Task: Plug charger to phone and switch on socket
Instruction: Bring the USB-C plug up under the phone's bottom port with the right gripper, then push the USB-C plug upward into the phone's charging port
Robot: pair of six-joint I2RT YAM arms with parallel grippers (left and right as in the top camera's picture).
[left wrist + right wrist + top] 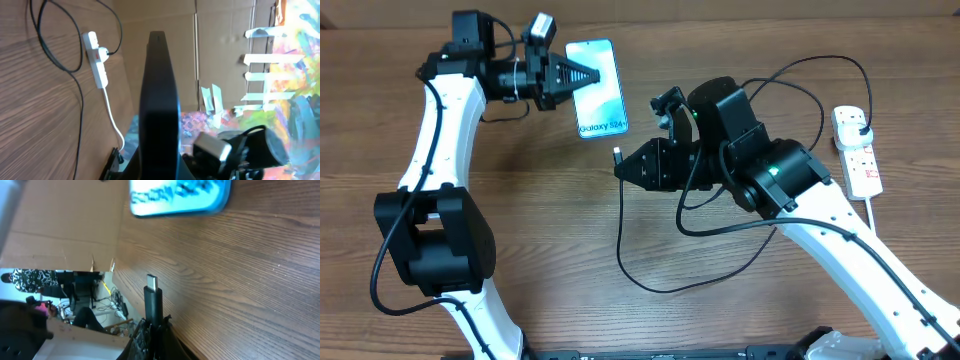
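R claw [152, 326] clamped on thin black charger cable [153, 300] w/ connector poking out, slim blue-screened phone [603, 95] just ahead; L claw [590, 77] closed, tip over phone's edge; white power-strip socket [860, 160] well behind R claw.

A brown wooden table [570, 230] with a streaked grain fills the overhead view under soft, even light that leaves only faint shadows. From the left wrist, a plain cardboard wall [220, 45] stands past the table's far edge, carrying white tape strips [265, 55] toward 3 o'clock, where a blurred, brightly painted surface [300, 30] takes over. From the right wrist, a cardboard panel [60, 225] sits at 10 o'clock, and beneath it, at 8 o'clock, show dark furniture [82, 287], a tangle of cables [117, 301] on a pale floor [107, 304] and a black-and-white patterned cloth [22, 277].
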